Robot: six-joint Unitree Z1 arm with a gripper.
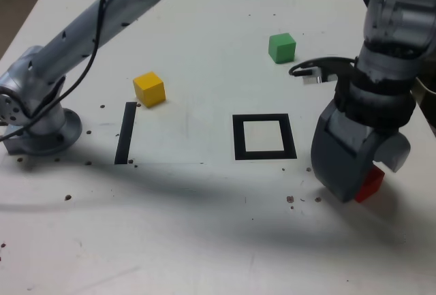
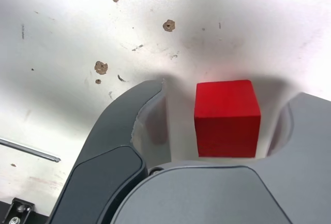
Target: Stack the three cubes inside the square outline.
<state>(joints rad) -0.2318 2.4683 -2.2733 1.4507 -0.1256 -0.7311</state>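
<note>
The gripper [image 1: 364,176] is down on the white worktop [image 1: 204,227], its jaws wide around the red cube [image 2: 227,118] with gaps on both sides. The square outline [image 1: 264,137] sits near, with nothing inside. The green cube [image 1: 281,47] and yellow cube [image 1: 149,88] sit farther off. A black tape strip [image 1: 125,132] lies near the yellow one.

The exterior view looks down at an angle across the whole white tabletop [image 1: 204,70] from some way off. The wrist view sits close above the claw [image 2: 222,125], facing the tabletop. Both show the red cube [image 1: 371,184].
</note>
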